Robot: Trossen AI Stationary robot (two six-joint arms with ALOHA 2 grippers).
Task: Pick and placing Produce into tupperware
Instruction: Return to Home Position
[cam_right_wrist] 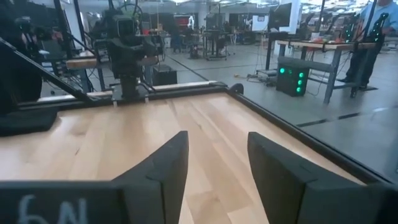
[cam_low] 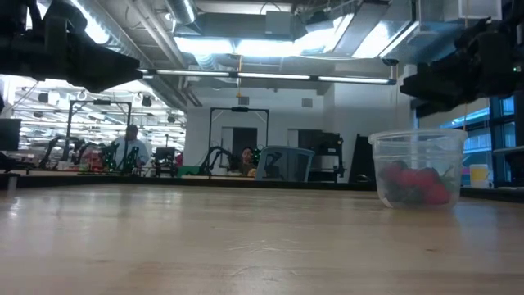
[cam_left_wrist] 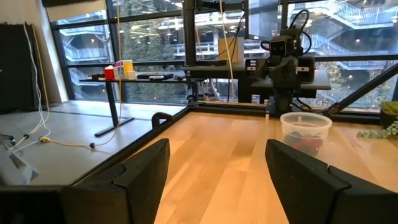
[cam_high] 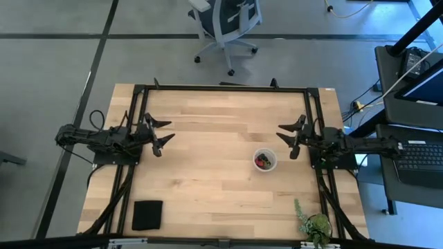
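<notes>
High view is showing the tupperware (cam_high: 264,160) sitting upright on the wooden table (cam_high: 208,117), with the produce (cam_high: 262,162) lying inside it. Through the tub's wall in the low view, red and darker fruits are showing, heaped at the bottom.

The right gripper (cam_high: 278,131) is hanging near the tupperware, not touching it, fingers partly spread. The left gripper (cam_high: 172,130) is hanging well apart from the tupperware on the opposite side, fingers also spread.

A leafy plant (cam_high: 315,225) is sitting near the tupperware at the table's edge, and a black pad (cam_high: 147,214) is lying well apart from it.
</notes>
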